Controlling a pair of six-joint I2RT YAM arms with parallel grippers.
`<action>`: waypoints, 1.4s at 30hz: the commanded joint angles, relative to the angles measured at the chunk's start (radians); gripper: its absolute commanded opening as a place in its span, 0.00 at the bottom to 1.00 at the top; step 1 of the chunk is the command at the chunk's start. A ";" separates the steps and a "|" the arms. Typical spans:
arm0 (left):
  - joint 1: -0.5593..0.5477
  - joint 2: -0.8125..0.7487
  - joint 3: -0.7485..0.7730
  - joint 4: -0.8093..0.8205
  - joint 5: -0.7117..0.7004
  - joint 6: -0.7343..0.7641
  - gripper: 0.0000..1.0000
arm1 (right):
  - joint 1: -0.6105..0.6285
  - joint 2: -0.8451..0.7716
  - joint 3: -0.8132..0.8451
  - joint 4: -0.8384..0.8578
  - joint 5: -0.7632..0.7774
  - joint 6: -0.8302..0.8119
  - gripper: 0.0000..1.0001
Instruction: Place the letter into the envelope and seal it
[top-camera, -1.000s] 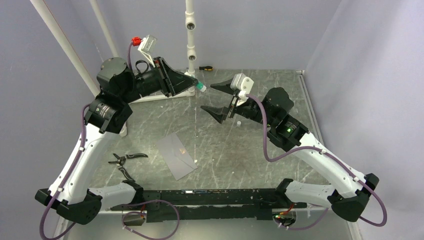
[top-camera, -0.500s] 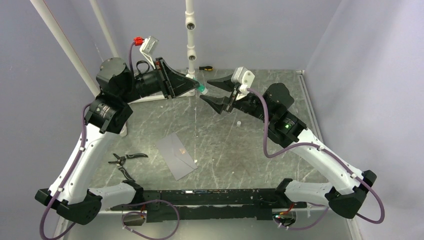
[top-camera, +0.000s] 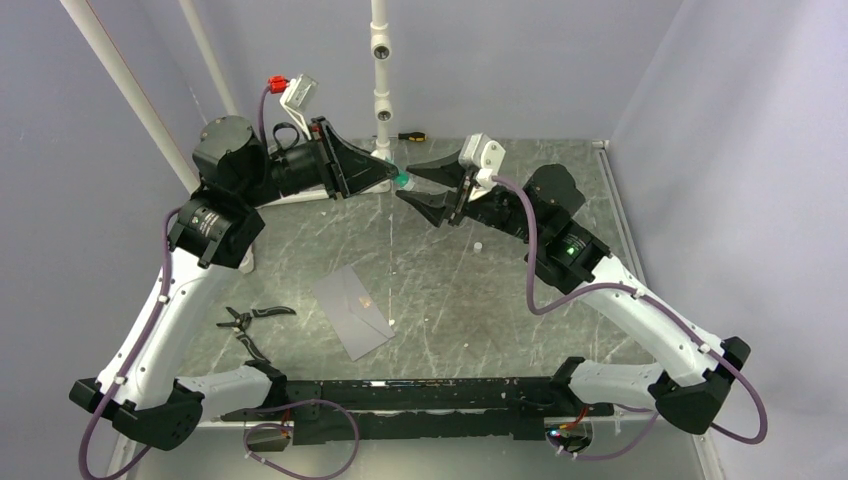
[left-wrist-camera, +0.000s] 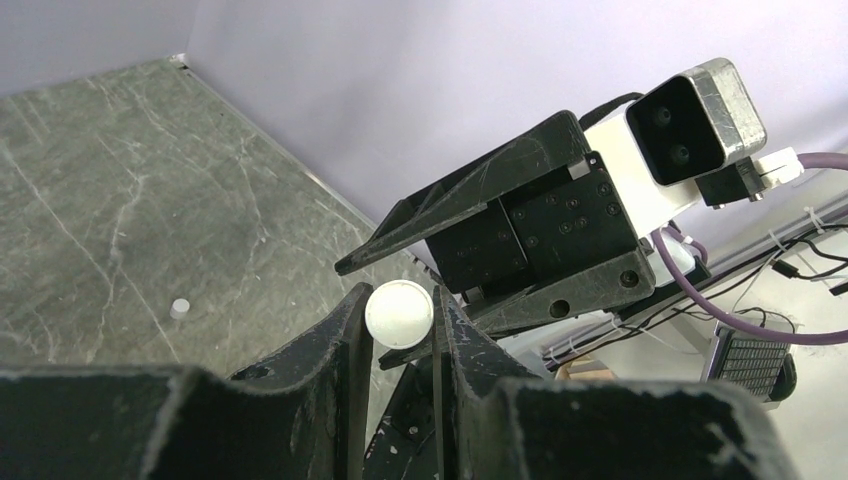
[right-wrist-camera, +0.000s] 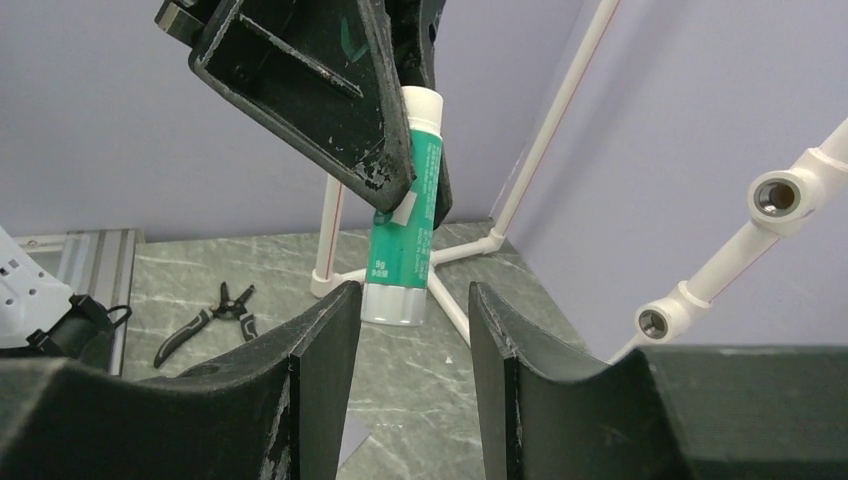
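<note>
The left end effector (left-wrist-camera: 398, 302) clamps a round green glue stick (right-wrist-camera: 405, 240); the right end effector (right-wrist-camera: 410, 300) stands apart around its silver tip.

One of each — envelope (top-camera: 350, 312); glue stick (right-wrist-camera: 405, 240); screwdriver (top-camera: 411, 135); pair of pliers (top-camera: 247, 320).

A cylindrical green plastic glue stick (right-wrist-camera: 405, 240) carries white lettering, a white cap and a silver end. The scuffed left tool (top-camera: 388, 170) and the right tool (top-camera: 405, 184) are both black. The flat rectangular paper envelope (top-camera: 350, 312) is light grey. The stone-look tabletop (top-camera: 450, 290) is grey-green, marbled with pale veins. White arms have black joints and purple cables (top-camera: 535, 290). The walls are pale lilac.
</note>
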 joint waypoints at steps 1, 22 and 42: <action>-0.002 -0.015 0.007 -0.008 0.002 0.025 0.03 | 0.008 0.012 0.056 0.053 -0.011 0.023 0.46; -0.002 -0.110 -0.284 0.489 -0.059 -0.035 0.69 | 0.046 0.036 -0.057 0.380 0.085 0.473 0.06; -0.002 -0.086 -0.447 0.948 0.008 -0.191 0.55 | 0.045 0.059 -0.112 0.577 0.057 0.782 0.02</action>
